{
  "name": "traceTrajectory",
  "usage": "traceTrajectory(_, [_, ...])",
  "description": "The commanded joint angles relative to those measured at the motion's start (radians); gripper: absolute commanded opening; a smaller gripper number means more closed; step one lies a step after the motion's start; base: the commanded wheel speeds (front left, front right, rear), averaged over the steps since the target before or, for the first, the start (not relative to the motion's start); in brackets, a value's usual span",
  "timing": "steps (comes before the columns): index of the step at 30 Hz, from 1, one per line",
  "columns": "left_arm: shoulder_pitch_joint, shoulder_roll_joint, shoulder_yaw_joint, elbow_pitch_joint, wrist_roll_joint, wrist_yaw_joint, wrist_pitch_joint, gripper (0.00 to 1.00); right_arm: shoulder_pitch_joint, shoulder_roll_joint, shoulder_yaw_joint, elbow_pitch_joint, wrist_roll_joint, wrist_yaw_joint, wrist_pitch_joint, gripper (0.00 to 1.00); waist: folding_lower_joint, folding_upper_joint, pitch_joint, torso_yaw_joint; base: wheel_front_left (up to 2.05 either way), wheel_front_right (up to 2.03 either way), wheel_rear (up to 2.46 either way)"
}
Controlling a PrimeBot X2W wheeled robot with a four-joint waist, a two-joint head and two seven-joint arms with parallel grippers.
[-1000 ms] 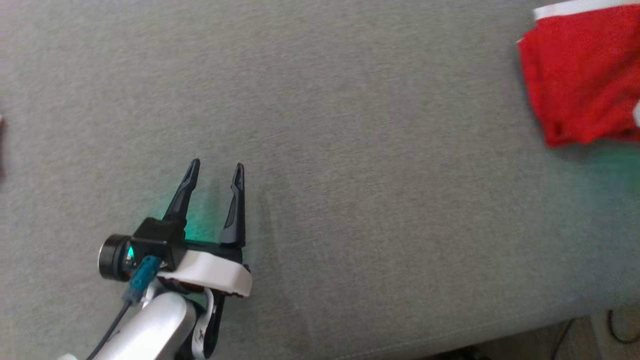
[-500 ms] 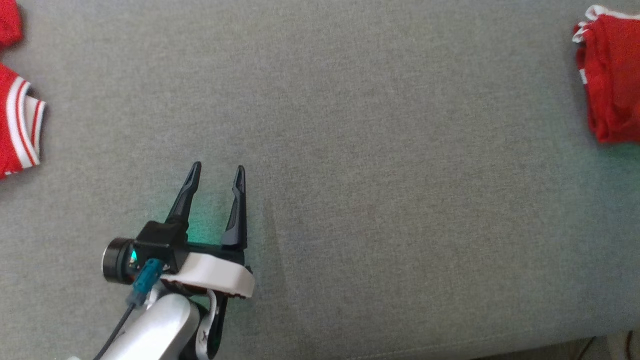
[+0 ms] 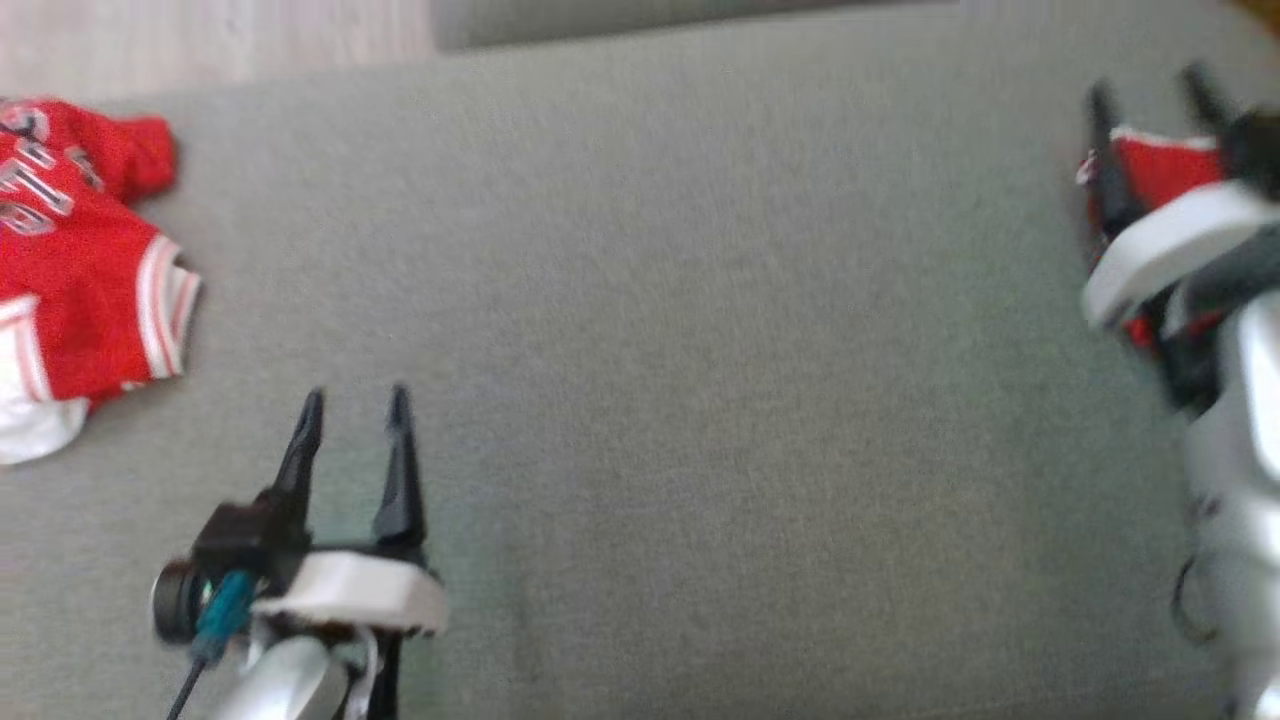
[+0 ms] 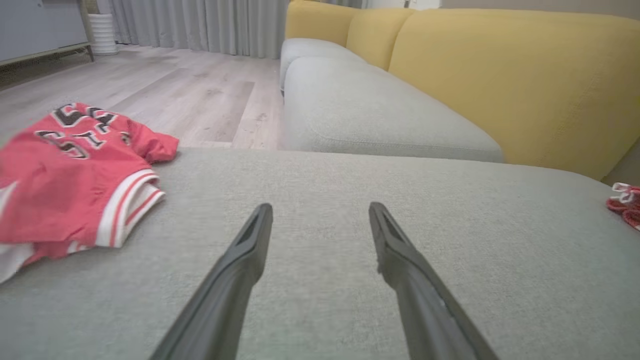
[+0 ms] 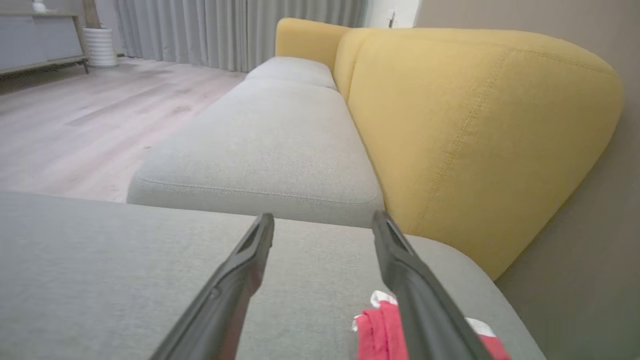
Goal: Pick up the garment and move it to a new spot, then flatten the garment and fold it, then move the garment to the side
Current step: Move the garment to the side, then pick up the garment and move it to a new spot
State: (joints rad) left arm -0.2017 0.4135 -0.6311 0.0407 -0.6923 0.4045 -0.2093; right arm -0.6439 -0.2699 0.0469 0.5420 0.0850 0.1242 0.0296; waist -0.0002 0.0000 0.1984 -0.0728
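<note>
Overhead, seat (image 3: 700,350): grey sofa cushion across the head view, with a strip of pale floor (image 3: 200,40) at the far left; the picture is blurred.
Overhead, left pincer (image 3: 356,395): near left, above bare seat, fingers spread apart, empty.
Overhead, jersey (image 3: 80,260): red with white trim, crumpled at the far left edge of the seat, well apart from the left pincer.
Overhead, right pincer (image 3: 1147,82): far right, fingers spread apart, gripping nothing as far as the blur allows.
Overhead, garment (image 3: 1160,165): red with a white edge, far right on the seat, under the right pincer and partly hidden by its wrist.
Left wrist, left pincer (image 4: 320,207): both fingers wide apart above the seat, nothing between them.
Left wrist, jersey (image 4: 65,185): lies left of the fingers, dark lettering up, striped hem towards the pincer, not touching it.
Left wrist, garment (image 4: 625,205): a small red bit at the right edge, well apart from the fingers.
Left wrist, backdrop: yellow backrest (image 4: 500,85) far right, floor and grey curtains (image 4: 200,25) far left.
Right wrist, right pincer (image 5: 324,216): fingers wide apart, empty.
Right wrist, garment (image 5: 380,330): on the seat beneath the right-hand finger, which hides part of it; whether they touch I cannot tell.
Right wrist, backrest (image 5: 475,125): rises just beyond the garment, to the right.
</note>
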Motion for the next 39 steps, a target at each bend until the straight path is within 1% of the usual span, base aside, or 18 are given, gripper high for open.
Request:
traceTrajectory(1, [0.008, 0.031, 0.056, -0.014, -0.012, 0.005, -0.014, 1.00, 0.028, 0.017, 0.021, -0.052, -0.005, 0.007, -0.019, 1.00, 0.0002, 0.0000, -0.084, 0.030, 0.00, 0.00, 0.00])
traceTrajectory(5, [0.081, 0.042, 0.089, 0.005, -0.041, 0.005, -0.030, 1.00, 0.165, 0.083, 0.008, -0.113, 0.000, 0.007, -0.047, 1.00, 0.0002, 0.0000, -0.171, 0.056, 0.00, 0.00, 0.00])
traceTrajectory(7, [0.118, 0.049, 0.100, 0.010, -0.050, 0.003, -0.034, 1.00, 0.239, 0.105, 0.001, -0.146, -0.009, 0.007, -0.062, 1.00, 0.0002, 0.0000, -0.205, 0.070, 0.00, 0.00, 0.00])
traceTrajectory(12, [0.189, 0.066, 0.109, 0.020, -0.059, -0.008, -0.041, 1.00, 0.408, 0.178, -0.027, -0.234, -0.041, 0.007, -0.093, 1.00, 0.0002, 0.0000, -0.245, 0.101, 0.00, 0.00, 0.00])
traceTrajectory(16, [0.223, 0.066, 0.095, 0.035, -0.060, -0.024, -0.043, 1.00, 0.526, 0.209, -0.041, -0.288, -0.064, 0.007, -0.112, 1.00, 0.0002, 0.0000, -0.262, 0.120, 0.00, 0.00, 0.00])
traceTrajectory(18, [0.232, 0.062, 0.086, 0.048, -0.061, -0.033, -0.044, 1.00, 0.572, 0.216, -0.046, -0.314, -0.077, 0.007, -0.122, 1.00, 0.0002, 0.0000, -0.267, 0.125, 0.00, 0.00, 0.00])
traceTrajectory(20, [0.236, 0.051, 0.080, 0.070, -0.064, -0.048, -0.045, 1.00, 0.633, 0.219, -0.045, -0.347, -0.053, 0.007, -0.125, 1.00, 0.0002, 0.0000, -0.273, 0.130, 0.00, 0.00, 0.00])
traceTrajectory(25, [0.237, 0.035, 0.083, 0.103, -0.063, -0.072, -0.048, 1.00, 0.701, 0.219, -0.035, -0.373, -0.015, 0.007, -0.133, 1.00, 0.0002, 0.0000, -0.279, 0.128, 0.00, 0.00, 0.00])
traceTrajectory(34, [0.232, 0.011, 0.103, 0.135, -0.046, -0.097, -0.051, 1.00, 0.730, 0.220, -0.009, -0.392, -0.003, 0.007, -0.126, 1.00, 0.0002, 0.0000, -0.278, 0.121, 0.00, 0.00, 0.00])
traceTrajectory(39, [0.227, 0.002, 0.109, 0.139, -0.034, -0.104, -0.052, 1.00, 0.730, 0.220, -0.013, -0.389, -0.010, 0.007, -0.129, 1.00, 0.0002, 0.0000, -0.274, 0.127, 0.00, 0.00, 0.00])
